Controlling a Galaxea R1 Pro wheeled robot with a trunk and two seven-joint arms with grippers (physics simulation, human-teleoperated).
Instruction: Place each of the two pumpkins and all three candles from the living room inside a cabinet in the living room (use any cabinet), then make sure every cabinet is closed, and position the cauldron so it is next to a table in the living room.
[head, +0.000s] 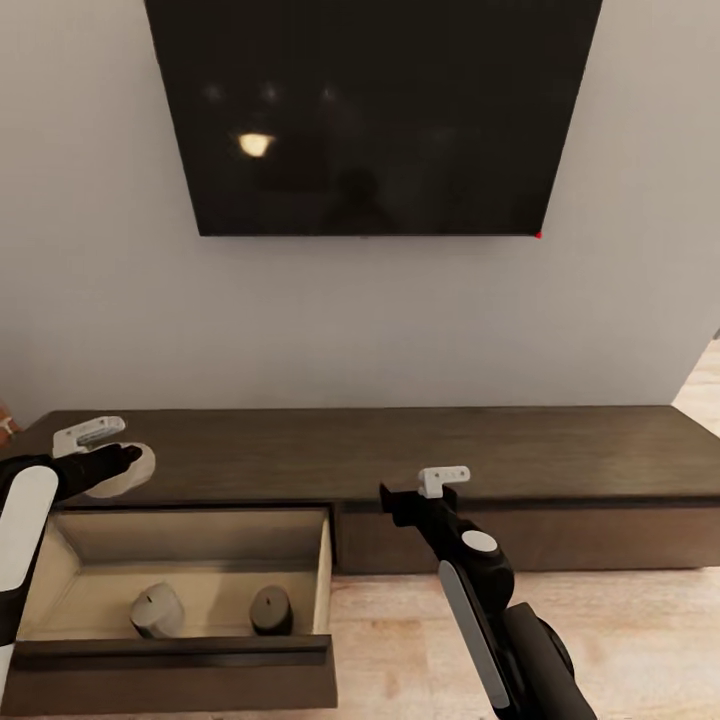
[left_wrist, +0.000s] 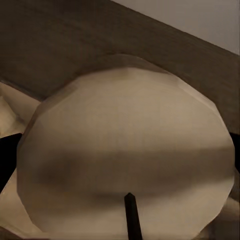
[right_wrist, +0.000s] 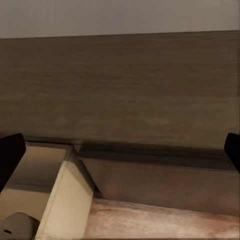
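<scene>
Head view, cabinet (head: 420, 450): long axis runs L–R along the wall, under a dark TV (head: 370, 110); its left drawer (head: 180, 640) is pulled out toward me.
Head view, candles in drawer: two on the pale drawer floor, near the front; paler candle (head: 157, 610) tilted, flat top facing up-left; darker candle (head: 271, 608) upright, axis vertical.
Head view, my left pincer (head: 120, 462): over the cabinet top just behind the open drawer, closed round a third candle (head: 128, 472), pale disc face showing.
Head view, my right pincer (head: 400, 497): at the cabinet front edge, beside the drawer's right wall; gap betw. tips can't be told here.
L wrist view, third candle (left_wrist: 125, 155): pale flat top w/ dark wick faces the lens; axis points back along my fingers; cabinet top behind.
R wrist view, right pincer: dark tips at far edges of frame, spread wide, nothing betw. them; drawer corner and one candle (right_wrist: 17, 226) below.
</scene>
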